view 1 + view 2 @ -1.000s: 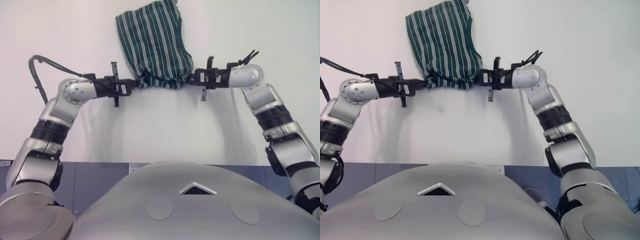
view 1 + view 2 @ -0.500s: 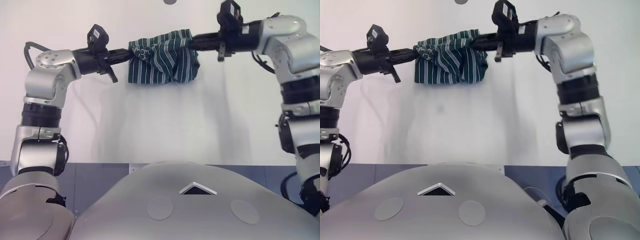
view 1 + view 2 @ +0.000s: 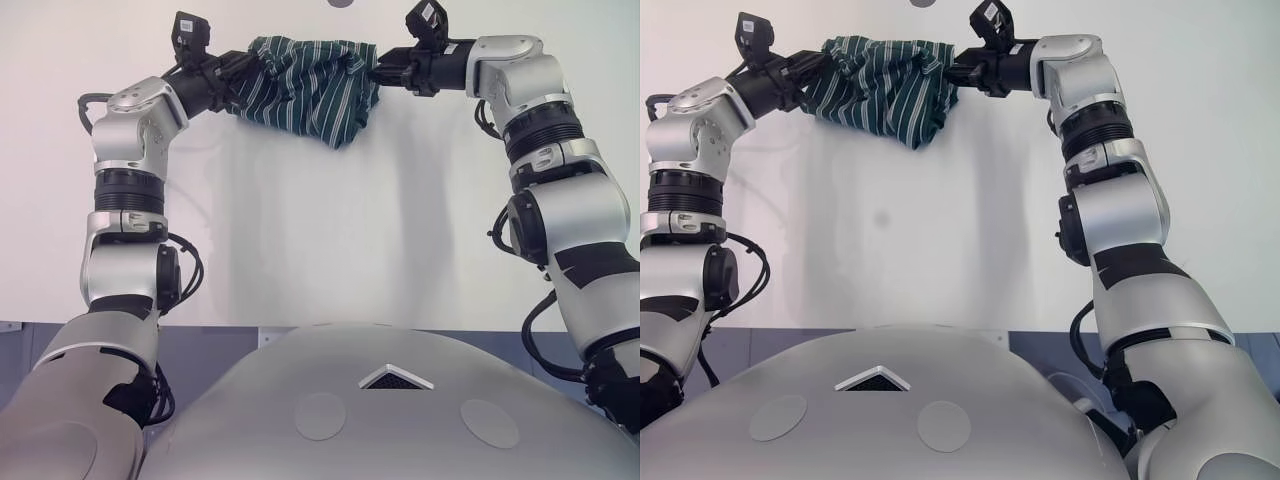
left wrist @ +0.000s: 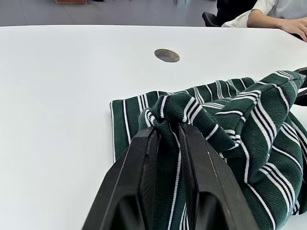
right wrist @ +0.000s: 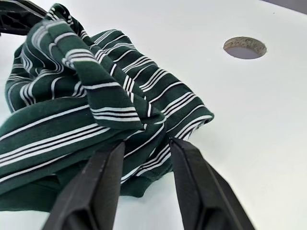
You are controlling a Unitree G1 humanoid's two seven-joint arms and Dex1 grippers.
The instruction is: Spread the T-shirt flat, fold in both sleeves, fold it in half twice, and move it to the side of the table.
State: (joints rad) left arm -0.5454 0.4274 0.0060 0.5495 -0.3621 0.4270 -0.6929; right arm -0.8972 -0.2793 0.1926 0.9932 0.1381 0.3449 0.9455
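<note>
Left gripper (image 4: 168, 132): fingers clamped on a bunched fold at the left end of the T-shirt (image 3: 305, 85), with cloth wedged tight between them.
Right gripper (image 5: 147, 146): fingers are open at the right edge of the garment, and striped cloth runs between them.
T-shirt position: crumpled between the two grippers at the far centre of the table (image 3: 300, 240). Part of it lies on the tabletop, just near of the cable hole (image 4: 167, 55).
Step in hand: judged to be spreading; the garment is not yet flat.
Procedure: draw the grippers apart, left and right, at equal height until the folds open. Then lay the cloth down toward the near side without slack.
Caution: the right gripper is still open, so close it before pulling or the edge may slip.
Left arm pose: extended far, with the forearm angled inward to the right.
Right arm pose: extended far, with the forearm turned inward to the left.
</note>
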